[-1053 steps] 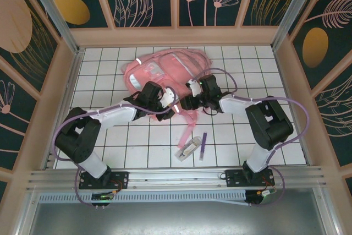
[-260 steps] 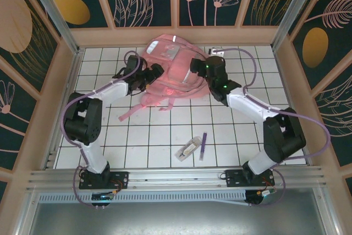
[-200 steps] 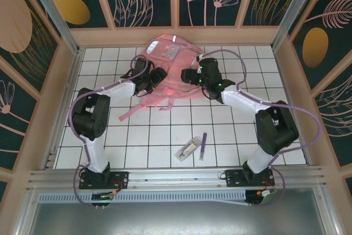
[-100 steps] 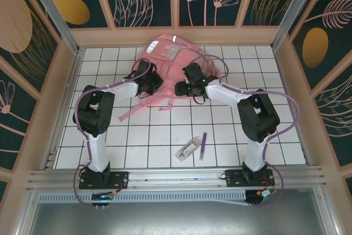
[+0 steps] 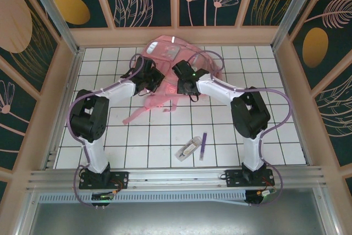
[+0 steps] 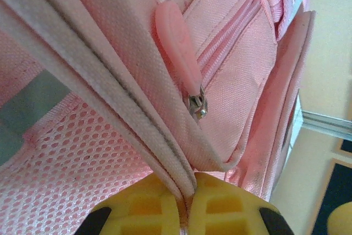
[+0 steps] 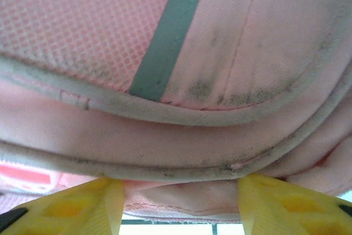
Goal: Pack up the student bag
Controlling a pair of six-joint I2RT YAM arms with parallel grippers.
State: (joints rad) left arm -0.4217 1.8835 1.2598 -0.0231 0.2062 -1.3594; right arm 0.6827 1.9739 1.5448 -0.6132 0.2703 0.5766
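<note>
The table [image 5: 231, 130] has a white top with a dark grid. The student bag [image 5: 159, 53], a soft pink backpack, lies at the middle of its far edge, and its top reaches up to the far wall. On the front of the bag there is a pale patch, but it is too small to read any writing on it. One pink strap [image 5: 137, 115] trails from the bag toward the near left.

Both arms reach to the near side of the bag. The left gripper [image 5: 149, 81] is at the bag's left part and the right gripper [image 5: 184, 83] is at its middle; the two are near to each other.

In the left wrist view, the yellow fingers [image 6: 148, 207] are together and they pinch a piped seam of the bag [image 6: 236, 81]. Pink mesh [image 6: 82, 163] and a grey reflective strip [image 6: 33, 103] lie at the left of this seam. A pink zipper pull [image 6: 176, 53] hangs on the right of it, beside a closed zipper.

In the right wrist view, the yellow fingers [image 7: 82, 205] stand apart, and a thick fold of the bag [image 7: 247, 37] sits between them. If they press it, I cannot tell. The fabric here has dark dirty marks and another grey strip [image 7: 170, 31].

Near the near edge, a little right of the middle, a clear packet [image 5: 188, 149] and a purple pen [image 5: 203, 146] lie just beside each other. No print on them can be read.
</note>
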